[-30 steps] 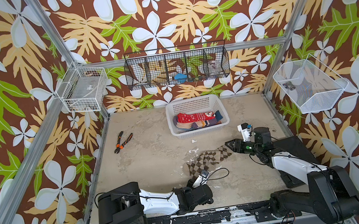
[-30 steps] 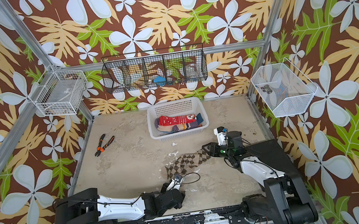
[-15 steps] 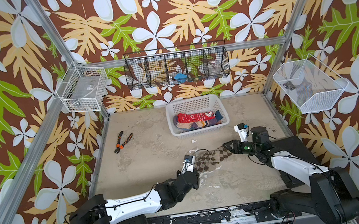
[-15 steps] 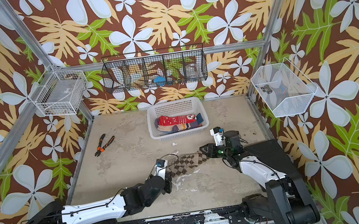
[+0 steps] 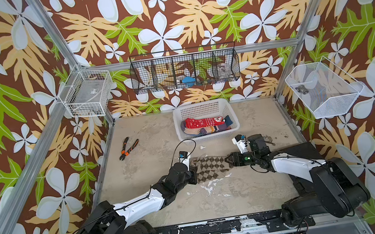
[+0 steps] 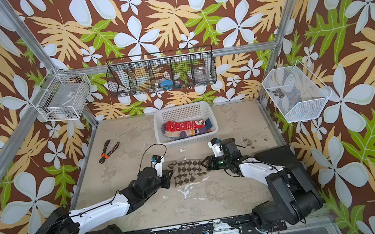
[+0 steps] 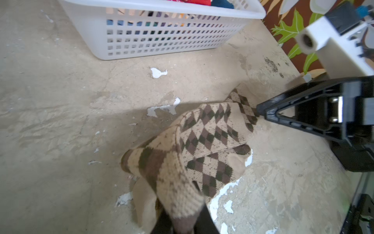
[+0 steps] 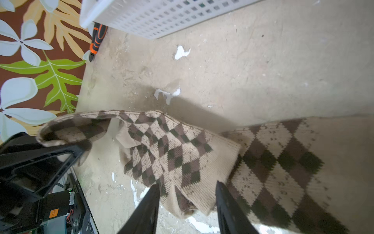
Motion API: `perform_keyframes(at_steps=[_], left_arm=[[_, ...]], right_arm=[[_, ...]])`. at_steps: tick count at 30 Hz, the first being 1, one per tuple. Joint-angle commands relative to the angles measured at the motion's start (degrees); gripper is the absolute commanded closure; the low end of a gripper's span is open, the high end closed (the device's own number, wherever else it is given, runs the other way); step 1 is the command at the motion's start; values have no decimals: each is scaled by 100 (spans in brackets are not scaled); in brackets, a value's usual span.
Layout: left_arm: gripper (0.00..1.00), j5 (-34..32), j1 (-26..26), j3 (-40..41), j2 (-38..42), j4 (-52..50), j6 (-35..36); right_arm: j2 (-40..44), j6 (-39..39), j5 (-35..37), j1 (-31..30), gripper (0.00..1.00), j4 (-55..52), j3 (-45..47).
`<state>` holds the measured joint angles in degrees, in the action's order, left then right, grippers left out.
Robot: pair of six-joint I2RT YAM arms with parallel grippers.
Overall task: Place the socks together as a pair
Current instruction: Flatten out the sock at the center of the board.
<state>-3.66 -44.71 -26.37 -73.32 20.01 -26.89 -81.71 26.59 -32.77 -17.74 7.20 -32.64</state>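
Two brown argyle socks lie overlapped on the table's middle, between the two arms. At their left end my left gripper is shut on the upper sock's end, which rises off the table into the jaws. My right gripper is at the right end and open. A folded sock end lies between its spread fingers. More sock spreads past one finger. A red snowflake sock and a blue striped sock lie in the white basket.
The white basket stands at the back middle, just behind the socks. Orange-handled pliers lie on the table at the left. Wire baskets hang on the back and side walls. The table's paint is chipped.
My left arm reached forward from the table's front to the socks' left end and shut on the upper sock. The right gripper shifted a little and stayed at the right end.
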Motion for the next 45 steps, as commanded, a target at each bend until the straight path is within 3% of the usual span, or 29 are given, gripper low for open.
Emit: perform_keyframes(at_steps=[1, 8, 17, 24, 33, 41, 45], left_arm=[[86, 171, 39, -70, -56, 180, 171], [86, 217, 104, -26, -7, 161, 224], [86, 288, 326, -34, -95, 56, 142], [86, 1368, 349, 148, 252, 121, -607], [86, 2020, 349, -77, 1200, -748, -825], [86, 3838, 309, 385, 2110, -564, -2118], [86, 4216, 175, 827, 2365, -551, -2335]], right_arm=[[-161, -31, 280, -55, 52, 31, 42], [-618, 14, 408, -129, 53, 331, 47], [-1021, 268, 239, -159, 90, 814, -178], [-689, 213, 412, -128, 100, 621, -181], [670, -130, 547, -119, 100, -752, -701], [2537, -109, 797, -124, 100, -2050, -337], [3379, -14, 742, -128, 100, -2565, -216]])
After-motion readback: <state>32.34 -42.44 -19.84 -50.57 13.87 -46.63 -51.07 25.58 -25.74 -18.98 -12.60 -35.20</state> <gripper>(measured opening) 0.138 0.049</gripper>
